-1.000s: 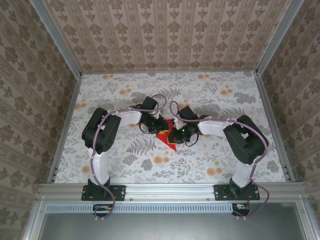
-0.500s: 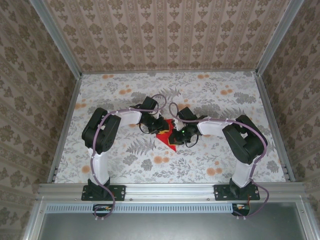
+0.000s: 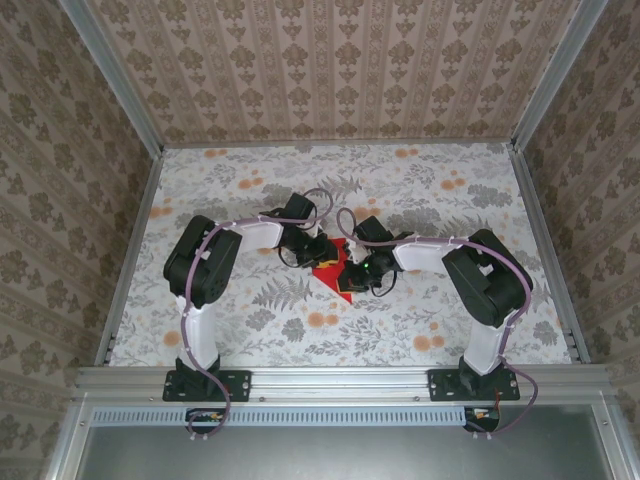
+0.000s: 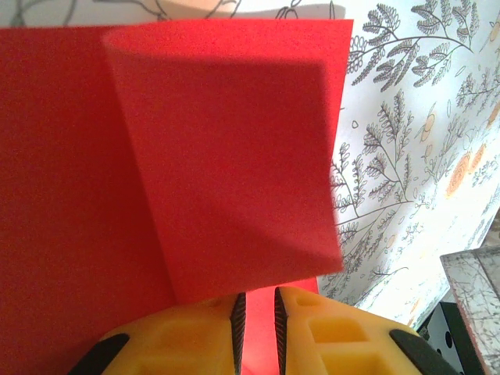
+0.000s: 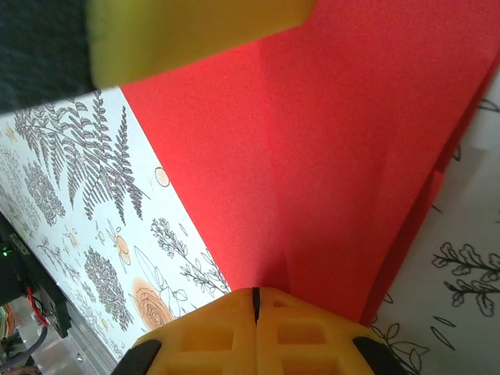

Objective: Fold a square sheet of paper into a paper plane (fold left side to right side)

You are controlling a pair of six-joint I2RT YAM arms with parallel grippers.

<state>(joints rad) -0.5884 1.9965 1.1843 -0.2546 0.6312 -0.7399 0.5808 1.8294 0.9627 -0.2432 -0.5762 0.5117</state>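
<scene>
The thin bright red paper (image 3: 334,280) lies in the middle of the top view, on the white table cloth with grey leaves and orange flowers (image 3: 420,200). Its lower end comes to a point. The left claw (image 3: 318,250) sits at its upper left with a thin gap between its yellow fingers (image 4: 195,344). It pinches nothing and is likely holding the sheet down. The right claw (image 3: 352,270) is squeezed tight, its tip on the paper, probably pressing a crease flat. From above, both claws hide much of the paper. A blurry yellow shape (image 5: 195,31) at the upper left of the right wrist view is hard to make out.
</scene>
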